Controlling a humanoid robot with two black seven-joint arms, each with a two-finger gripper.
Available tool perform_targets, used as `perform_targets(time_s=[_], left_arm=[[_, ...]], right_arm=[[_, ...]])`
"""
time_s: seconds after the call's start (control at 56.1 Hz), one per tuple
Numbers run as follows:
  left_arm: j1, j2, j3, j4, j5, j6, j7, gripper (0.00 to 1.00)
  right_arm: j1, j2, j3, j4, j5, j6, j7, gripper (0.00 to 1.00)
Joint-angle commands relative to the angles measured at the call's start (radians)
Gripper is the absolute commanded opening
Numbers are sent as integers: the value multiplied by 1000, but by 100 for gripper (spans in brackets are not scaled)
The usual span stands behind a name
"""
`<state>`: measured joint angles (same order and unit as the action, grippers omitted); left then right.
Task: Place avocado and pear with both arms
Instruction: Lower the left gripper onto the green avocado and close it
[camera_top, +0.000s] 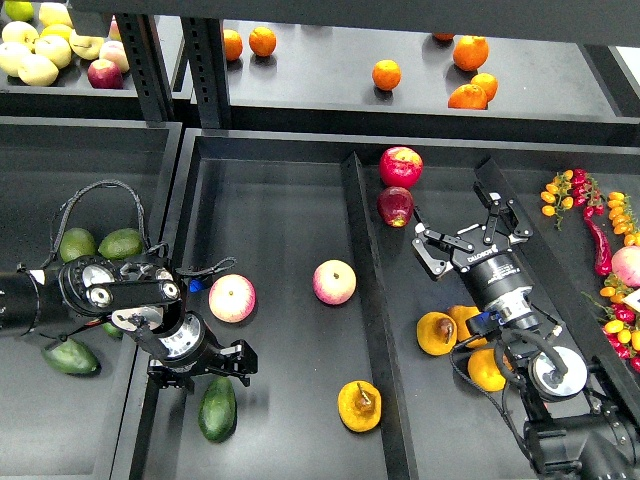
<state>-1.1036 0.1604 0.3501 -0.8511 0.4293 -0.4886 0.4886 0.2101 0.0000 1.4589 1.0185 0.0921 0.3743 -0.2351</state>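
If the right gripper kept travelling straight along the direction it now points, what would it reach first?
The open right gripper points up and slightly left, toward the back of its tray. The dark red apple lies left of that line, so it would probably meet the tray's black rear wall first, though depth is unclear.

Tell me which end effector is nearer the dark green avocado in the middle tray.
Left. The left end effector hangs open just above the avocado, not gripping it. The right end effector is open far across the divider, in the right tray.
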Motion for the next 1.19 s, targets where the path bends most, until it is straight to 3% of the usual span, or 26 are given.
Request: perform_targets(time_s=[0.0,0.588,1.051,1.176], left_arm=[[30,1,-2,11,3,0,0,96],[71,-28,-6,26,6,0,0,96],[88,-36,-10,38,8,0,0,88],[88,-36,-10,43,8,0,0,80]], right_arm=[[0,0,0,2,0,0,0,100],[-6,0,-2,6,2,0,-1,100],[-9,0,-2,8,2,0,-1,100],[-9,0,0,8,2,0,-1,100]])
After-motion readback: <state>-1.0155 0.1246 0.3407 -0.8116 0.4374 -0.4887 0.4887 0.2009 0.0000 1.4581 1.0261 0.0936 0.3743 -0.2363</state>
